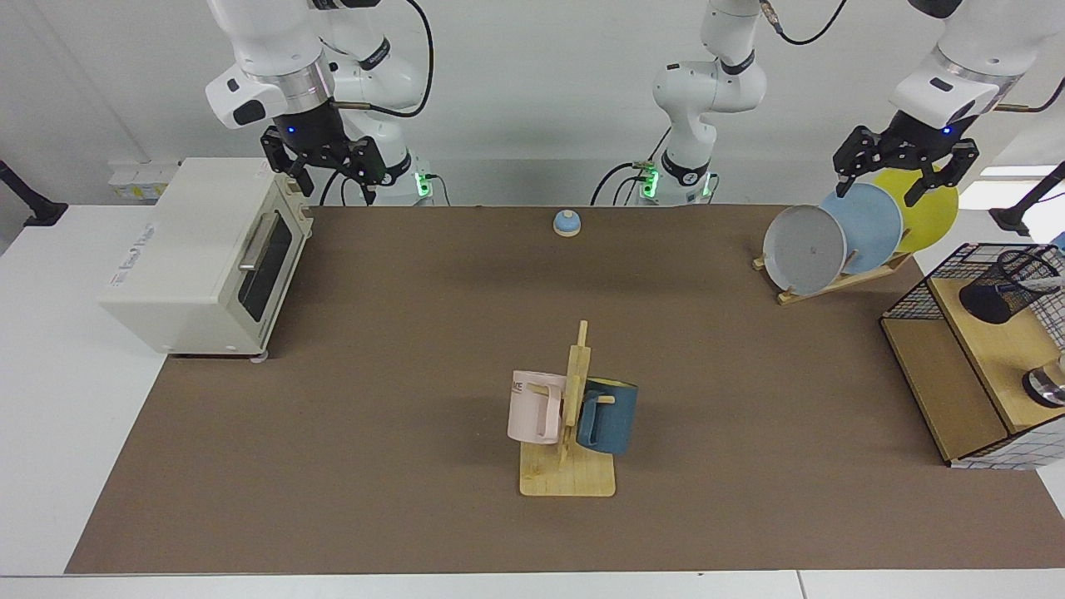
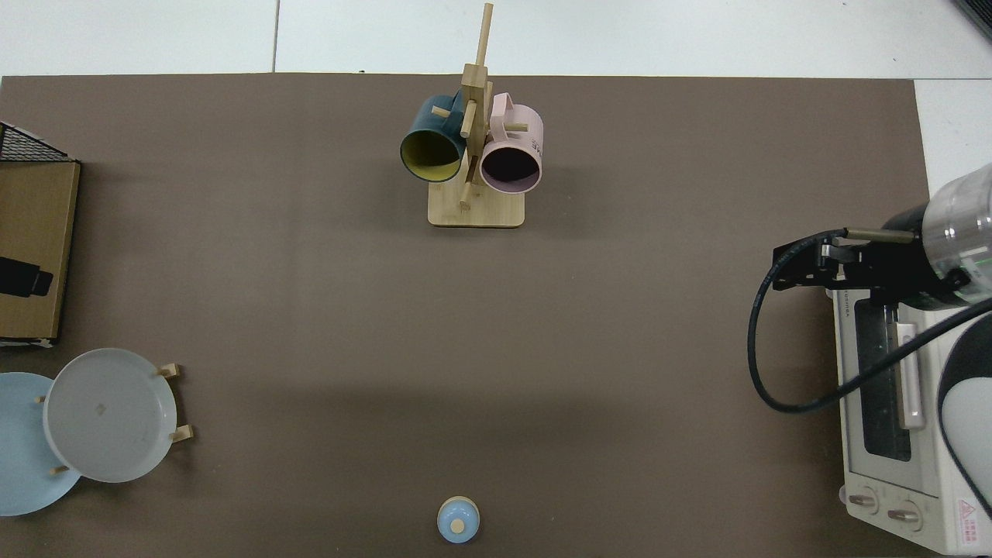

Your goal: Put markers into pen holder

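left tool (image 1: 904, 175): raised, fingers spread, empty | right tool (image 1: 326, 173): raised, fingers spread, empty, waiting

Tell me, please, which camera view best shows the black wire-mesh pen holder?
The facing view: the black wire-mesh pen holder stands upright on the wooden shelf there. The top view leaves it out of frame, showing only a corner of that shelf unit.
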### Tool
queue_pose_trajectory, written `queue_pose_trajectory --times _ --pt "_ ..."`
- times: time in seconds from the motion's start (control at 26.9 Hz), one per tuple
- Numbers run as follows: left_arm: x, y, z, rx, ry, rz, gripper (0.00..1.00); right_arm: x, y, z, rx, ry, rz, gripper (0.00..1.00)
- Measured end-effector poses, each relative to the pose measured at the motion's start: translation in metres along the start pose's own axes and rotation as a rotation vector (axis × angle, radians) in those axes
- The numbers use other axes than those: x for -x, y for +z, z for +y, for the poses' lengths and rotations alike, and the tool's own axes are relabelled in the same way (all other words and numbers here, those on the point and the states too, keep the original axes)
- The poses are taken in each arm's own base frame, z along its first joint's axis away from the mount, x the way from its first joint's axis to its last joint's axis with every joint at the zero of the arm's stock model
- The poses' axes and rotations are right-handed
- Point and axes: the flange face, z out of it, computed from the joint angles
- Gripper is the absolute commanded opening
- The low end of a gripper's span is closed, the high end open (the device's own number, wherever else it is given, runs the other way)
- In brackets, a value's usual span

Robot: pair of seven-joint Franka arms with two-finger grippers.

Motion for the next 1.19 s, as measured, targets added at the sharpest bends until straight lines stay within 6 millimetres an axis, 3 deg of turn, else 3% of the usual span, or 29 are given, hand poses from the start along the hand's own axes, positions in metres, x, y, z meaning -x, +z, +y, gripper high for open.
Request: queue_pose_trajectory --times 0.33,0.67,1.19 --pt "-0.007 0.004 0.004 0.021 0.002 0.055 1.0 0.0 0.0 0.0 0.0 0.0 0.0 1.0" --pt "-0.006 0.021 0.038 0.047 0.019 0.039 1.0 0.0 0.0 0.0 0.0 0.0 0.0 1.0" --pt "0.002 0.015 0.035 0.043 0.005 0.048 1.0 0.0 0.0 0.0 0.0 0.0 0.0 1.0"
